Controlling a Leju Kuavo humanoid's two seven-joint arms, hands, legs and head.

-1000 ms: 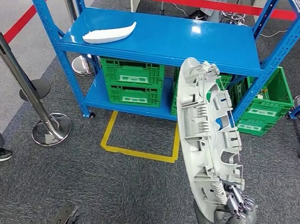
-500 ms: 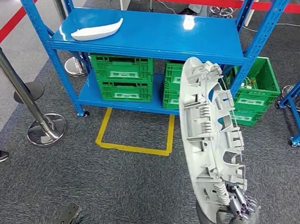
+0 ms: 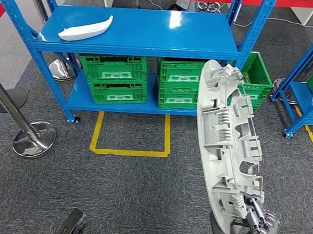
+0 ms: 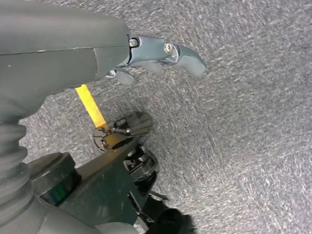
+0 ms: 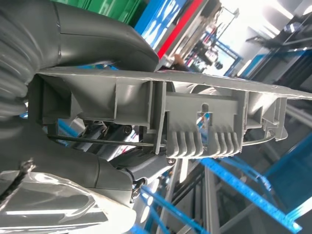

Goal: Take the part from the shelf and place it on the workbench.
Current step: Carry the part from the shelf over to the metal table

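Head view: grey ribbed plastic part [image 3: 227, 139] is held upright by its lower end in the right hand [image 3: 257, 225], over grey carpet [image 3: 140, 197], clear of the blue shelf [image 3: 153, 33]. Left hand [image 4: 162, 51] is seen over carpet, nothing held, fingers apart. A white curved piece [image 3: 85, 29] is left on the shelf top, green crates [image 3: 113, 78] below.

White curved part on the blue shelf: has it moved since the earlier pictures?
No. The white curved part lies at the same left end of the blue shelf; the camera has turned.

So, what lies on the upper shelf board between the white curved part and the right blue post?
In the head view, nothing: the upper shelf board is bare from the white curved part to the right blue post.
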